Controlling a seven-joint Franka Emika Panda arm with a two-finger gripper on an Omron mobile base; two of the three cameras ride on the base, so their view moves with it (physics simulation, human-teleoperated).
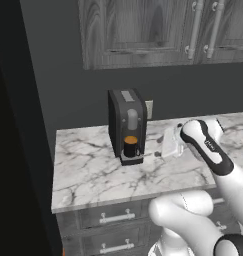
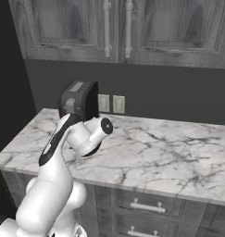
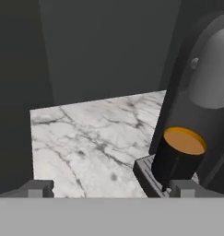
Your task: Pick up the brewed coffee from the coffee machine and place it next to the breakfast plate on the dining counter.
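Your pincer (image 3: 111,188) stands spread wide with nothing between its tips: in the hand view one dark fingertip (image 3: 37,188) rises at the lower left over bare marble and the other sits at the lower right, right in front of the brewed coffee (image 3: 178,159). That small black mug, its orange-brown surface showing at the top, stands upright on the grey drip tray (image 3: 148,177) of the coffee machine (image 3: 201,83), under the machine's rounded grey front piece; the right fingertip looks very near the mug's lower wall, but you cannot tell from here whether it touches. In the left base view you see the coffee machine (image 1: 126,122) standing toward the back of the marble table (image 1: 93,172), roughly midway between the table's left edge and the arm, with the mug (image 1: 131,146) set in its front recess on the tray, facing the table's front edge. The arm's white hand reaches in from the right, low over the table, just beside the machine's right side. In the right base view the coffee machine (image 2: 79,99) shows near the table's back left corner, against the dark wall, and the arm's forearm and wrist cover its lower front, so the mug is hidden there. Two light wall outlets (image 2: 110,103) sit on the wall just right of the machine, grey wood cabinets (image 2: 128,28) hang above, and drawers with pale handles (image 2: 146,206) run under the table's front edge.
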